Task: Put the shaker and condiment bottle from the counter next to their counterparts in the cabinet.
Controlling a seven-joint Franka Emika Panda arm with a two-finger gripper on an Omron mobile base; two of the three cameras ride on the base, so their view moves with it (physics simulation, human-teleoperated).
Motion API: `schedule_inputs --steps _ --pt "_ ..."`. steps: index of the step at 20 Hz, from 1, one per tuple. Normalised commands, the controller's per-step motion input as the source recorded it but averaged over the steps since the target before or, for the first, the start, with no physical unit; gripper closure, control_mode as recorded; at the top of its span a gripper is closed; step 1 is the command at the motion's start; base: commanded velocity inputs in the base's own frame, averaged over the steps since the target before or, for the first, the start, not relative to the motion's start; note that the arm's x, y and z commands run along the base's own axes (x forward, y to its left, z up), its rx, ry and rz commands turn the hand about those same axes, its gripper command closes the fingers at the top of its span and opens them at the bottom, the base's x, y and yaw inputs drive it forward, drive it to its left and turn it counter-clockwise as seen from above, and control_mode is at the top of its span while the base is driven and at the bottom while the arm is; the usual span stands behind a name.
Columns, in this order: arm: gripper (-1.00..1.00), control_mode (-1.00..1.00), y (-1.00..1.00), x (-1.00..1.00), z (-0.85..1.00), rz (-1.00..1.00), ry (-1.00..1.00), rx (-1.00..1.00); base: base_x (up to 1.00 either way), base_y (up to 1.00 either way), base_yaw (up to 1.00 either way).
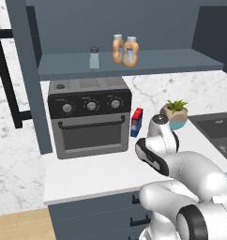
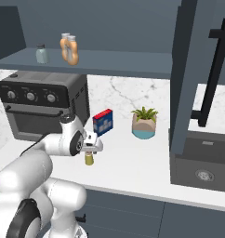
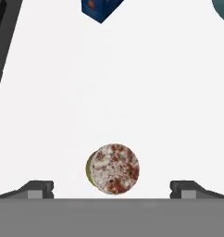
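The gripper (image 3: 112,189) is hanging over the counter (image 3: 132,92) with its fingers spread wide apart, and the shaker (image 3: 114,168) is standing upright on the counter between them, just toward twelve o'clock of the fingertips, untouched

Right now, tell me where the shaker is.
The shaker stands on the counter directly under the open gripper, in front of the toaster oven and blue box.
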Motion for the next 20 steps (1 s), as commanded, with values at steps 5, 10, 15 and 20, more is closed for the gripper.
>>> schedule_inputs --steps 5,10,15,20 --pt "-1.00 -1.00 0.00 0.00 -0.24 0.00 0.00 0.00 0.00 0.00 0.00" --pt "-1.00 -1.00 0.00 0.00 -0.24 0.00 0.00 0.00 0.00 0.00 0.00" --pt "-1.00 -1.00 -0.01 0.00 -0.26 0.00 0.00 0.00 0.00 0.00 0.00" --pt "1.00 -1.00 -0.04 0.00 -0.26 0.00 0.00 0.00 0.00 0.00 0.00"
